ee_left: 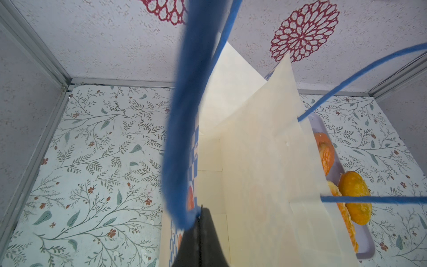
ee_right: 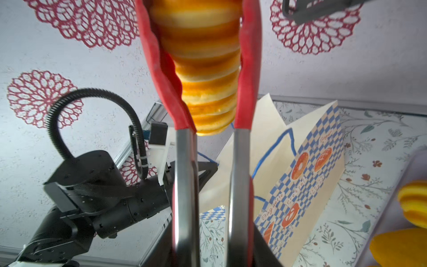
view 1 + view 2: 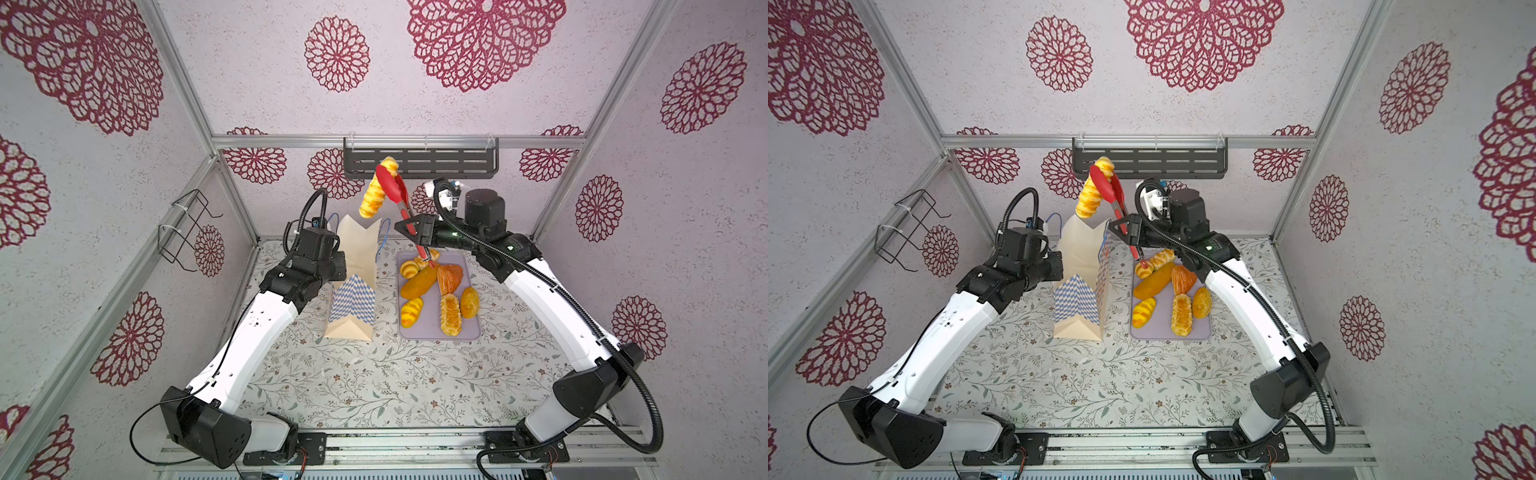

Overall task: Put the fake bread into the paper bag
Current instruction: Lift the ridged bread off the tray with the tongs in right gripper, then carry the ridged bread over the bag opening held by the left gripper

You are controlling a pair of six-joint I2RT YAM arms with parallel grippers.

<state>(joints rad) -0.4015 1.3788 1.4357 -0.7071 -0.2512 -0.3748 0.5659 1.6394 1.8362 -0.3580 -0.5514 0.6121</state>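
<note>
Steel tongs [image 2: 184,185] nearest lens, handles squeezed in narrowly parted right gripper [image 3: 417,232] jaws. Red tips clamped on ridged loaf [image 3: 371,199], upper centre of both top views, apparently over paper bag [image 3: 357,257] mouth. Left gripper [image 1: 200,222] pinched fully on cord handle [image 1: 182,115]. Remaining fake bread [image 3: 419,282] on tray [image 3: 467,330], right of centre. Loaf judged light, glossy, slip-prone. Ridged mid-body judged the best hold.

The left arm [image 3: 266,328] reaches forward with the left tool [image 1: 200,227] pinched tight; the right arm [image 3: 548,309] angles inward, wrist lifted, the right tool [image 3: 415,230] clamped narrow and pointing left, nearly level.
</note>
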